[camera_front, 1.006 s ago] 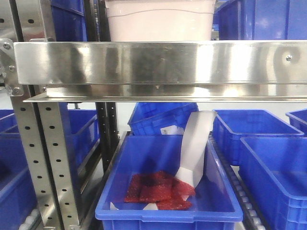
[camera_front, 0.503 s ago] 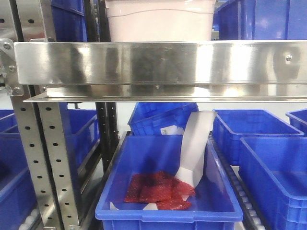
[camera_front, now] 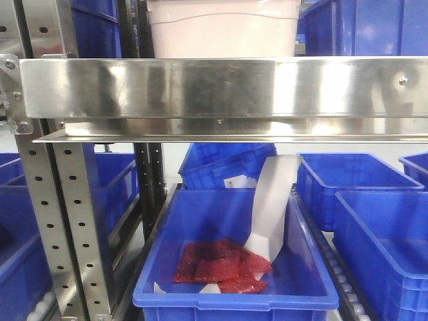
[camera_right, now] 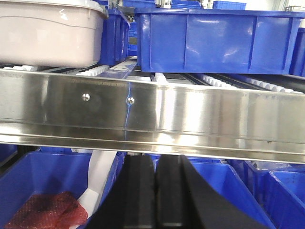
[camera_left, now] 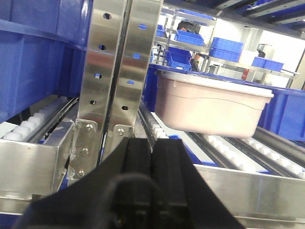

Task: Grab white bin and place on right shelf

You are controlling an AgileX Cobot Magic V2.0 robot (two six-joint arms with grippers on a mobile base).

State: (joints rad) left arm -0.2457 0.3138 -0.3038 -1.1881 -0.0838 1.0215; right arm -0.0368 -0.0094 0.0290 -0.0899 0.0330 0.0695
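A: Nothing has changed across the last second in the front view. The bin (camera_front: 224, 27) sits where it did, on the shelf (camera_front: 221, 87) above the rail, and the red bag (camera_front: 221, 264) below lies just the same.

B: Meaning for the task?

A: My reading is that the placing is done or nearly so. Both arms are clear of the bin. The left gripper (camera_left: 152, 157) has its black fingers pressed together with nothing between them, down in front of the rail. The right gripper (camera_right: 155, 191) is likewise pressed together and empty, below the rail.

B: Where exactly is the bin?

A: On the white rollers (camera_left: 224, 152) of the shelf, just behind the rail, lid on. From the right wrist it shows far left, with a blue bin (camera_right: 214, 40) beside it on its right, a gap between them (I cannot tell if the tub sits fully square on the rollers).

B: Surface and room?

A: Shiny steel rail and perforated uprights (camera_front: 73, 227) at left. The lower tier holds open blue bins; the nearest one (camera_front: 234, 294) carries the red bag and a white paper strip (camera_front: 274, 200). Beyond, more racks with blue bins (warehouse aisle, bright light).
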